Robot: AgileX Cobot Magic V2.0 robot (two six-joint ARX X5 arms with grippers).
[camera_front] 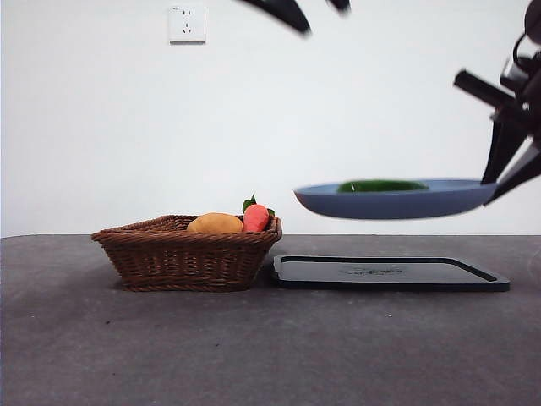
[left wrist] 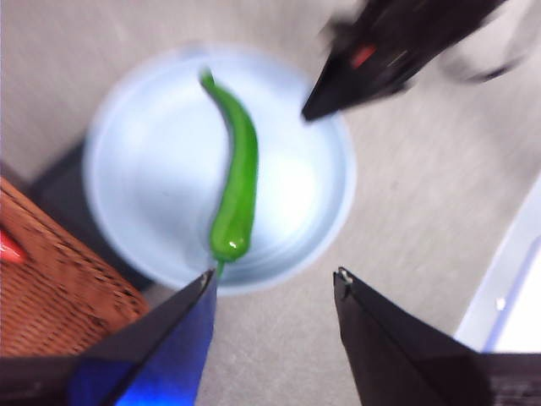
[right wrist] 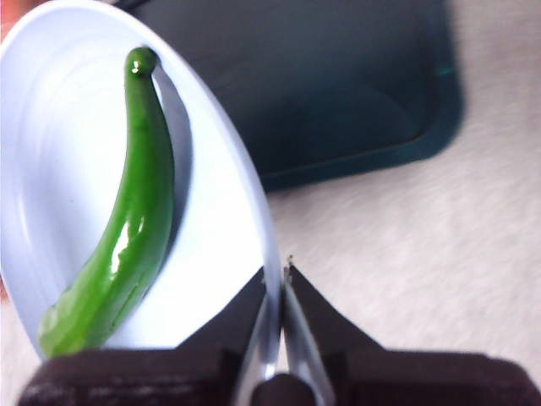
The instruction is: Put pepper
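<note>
The pepper [camera_front: 382,186] is a glossy green, elongated vegetable lying on a pale blue plate [camera_front: 393,203]. The plate hangs in the air above a dark tray [camera_front: 389,272]. My right gripper [right wrist: 276,272] is shut on the plate's rim [right wrist: 254,220], with the pepper [right wrist: 127,228] lying along the plate in front of it. In the front view this gripper [camera_front: 497,179] holds the plate's right edge. My left gripper [left wrist: 275,275] is open and empty, high above the plate [left wrist: 152,169], looking down on the pepper [left wrist: 237,169]. Its arm [camera_front: 287,13] shows only as a dark tip at the top.
A brown wicker basket [camera_front: 182,249] stands left of the tray, holding a yellow-orange fruit [camera_front: 215,223] and a red-orange carrot with green leaves [camera_front: 255,217]. A wall socket [camera_front: 187,24] sits high on the white wall. The table is dark grey.
</note>
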